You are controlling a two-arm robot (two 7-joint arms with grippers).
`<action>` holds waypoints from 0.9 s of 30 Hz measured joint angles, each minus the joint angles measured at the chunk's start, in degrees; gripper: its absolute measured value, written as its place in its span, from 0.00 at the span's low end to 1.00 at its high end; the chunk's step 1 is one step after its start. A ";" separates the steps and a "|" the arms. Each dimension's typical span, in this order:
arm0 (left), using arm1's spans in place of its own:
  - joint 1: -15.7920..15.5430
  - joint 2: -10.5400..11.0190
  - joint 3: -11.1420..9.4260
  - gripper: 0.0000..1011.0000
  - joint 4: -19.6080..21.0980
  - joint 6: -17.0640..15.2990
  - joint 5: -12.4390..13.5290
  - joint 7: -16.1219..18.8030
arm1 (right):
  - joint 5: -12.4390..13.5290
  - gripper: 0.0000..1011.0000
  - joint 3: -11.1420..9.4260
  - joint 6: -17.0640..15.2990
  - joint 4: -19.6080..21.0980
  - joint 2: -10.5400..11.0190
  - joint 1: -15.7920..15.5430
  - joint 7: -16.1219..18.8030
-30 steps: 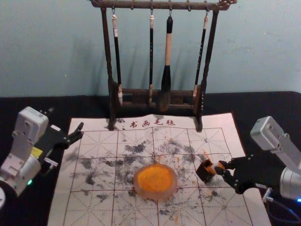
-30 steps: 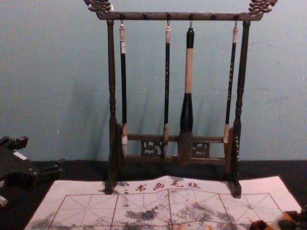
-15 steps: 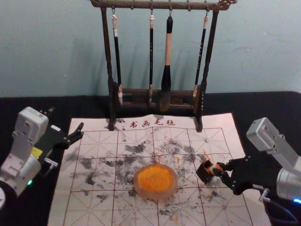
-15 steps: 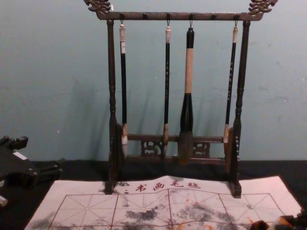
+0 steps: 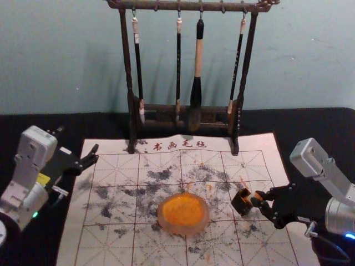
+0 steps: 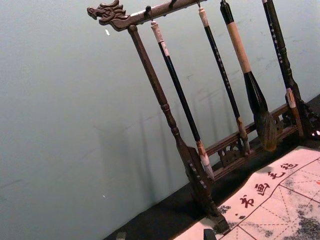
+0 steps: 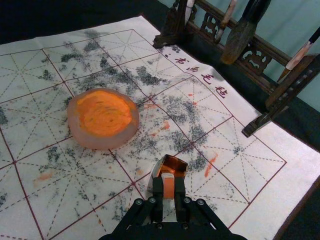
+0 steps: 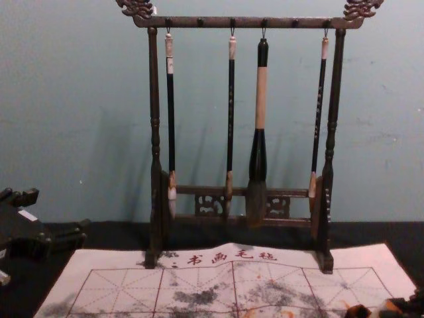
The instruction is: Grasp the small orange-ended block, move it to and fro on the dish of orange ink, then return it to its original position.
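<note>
Head view: my right gripper [image 5: 259,197] sits over the mat [image 5: 74,241], toward its right edge, beside the dark box [image 5: 241,203]; ink dish [image 5: 183,215] nearer mid-mat. Wrist view: my 2 fingers are clamped on the block [image 7: 169,188], orange showing between them. Left gripper [image 5: 78,139] parked near mat's far left corner, fingers apart. Chest view: 4 brushes [image 8: 260,99] hang beyond the mat's far edge

I'm working in dim, soft light, the counter [image 5: 319,124] sinking almost to black. Faint, smudgy shadows streak the wall [image 5: 50,61] around the rack [image 5: 127,61]. A small blue light [image 5: 350,236] glares at the head view's lower right.
</note>
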State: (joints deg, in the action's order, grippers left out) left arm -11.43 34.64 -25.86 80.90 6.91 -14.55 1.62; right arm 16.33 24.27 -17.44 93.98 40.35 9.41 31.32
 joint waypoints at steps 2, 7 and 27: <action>0.00 0.00 0.00 0.99 0.00 0.00 0.00 0.00 | -0.01 0.11 0.00 0.00 0.00 0.00 0.00 0.00; 0.00 0.00 0.00 0.99 0.00 0.00 0.00 0.00 | -0.03 0.11 -0.01 0.02 0.03 0.03 -0.02 0.01; 0.00 0.00 0.00 0.99 0.00 0.00 0.00 0.00 | -0.06 0.41 -0.07 0.09 0.10 0.09 -0.08 0.02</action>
State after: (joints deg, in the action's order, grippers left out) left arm -11.43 34.64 -25.86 80.90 6.91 -14.55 1.62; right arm 16.27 24.20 -17.35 94.09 40.44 9.33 31.34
